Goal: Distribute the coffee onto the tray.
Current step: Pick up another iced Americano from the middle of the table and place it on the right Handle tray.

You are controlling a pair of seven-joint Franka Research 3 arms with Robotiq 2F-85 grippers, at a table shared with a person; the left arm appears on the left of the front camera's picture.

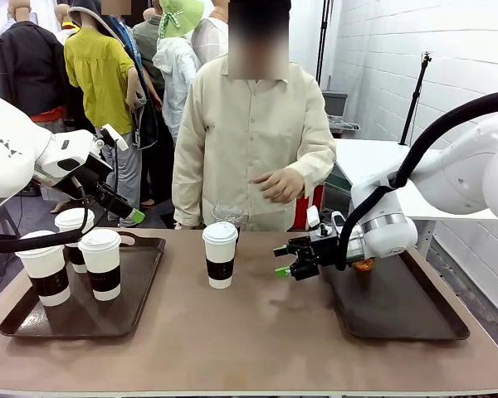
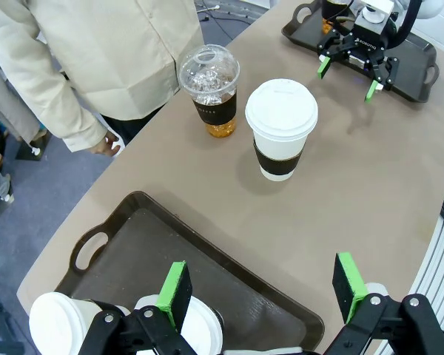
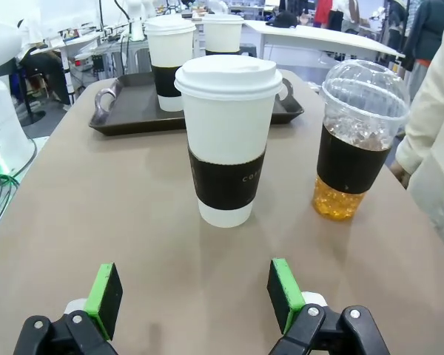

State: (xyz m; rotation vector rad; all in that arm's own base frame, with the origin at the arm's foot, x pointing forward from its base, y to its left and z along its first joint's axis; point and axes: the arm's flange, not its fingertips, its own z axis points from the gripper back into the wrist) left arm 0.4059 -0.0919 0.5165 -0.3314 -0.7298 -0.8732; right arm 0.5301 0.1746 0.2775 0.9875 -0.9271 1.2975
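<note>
a wall of white-painted blocks (image 1: 382,50) closes the right side of the room, evenly and softly lit. in front of it stands a white table (image 1: 373,159), and a thin black stand (image 1: 415,99) rises beside that, leaning a little. the worktop (image 1: 257,340) is a matte grey-brown slab with rounded corners and a pale edge. past its far edge the floor (image 2: 29,222) is blue-grey. in the right wrist view another long white table (image 3: 325,37) stands farther off, with gear behind it too small to tell.
</note>
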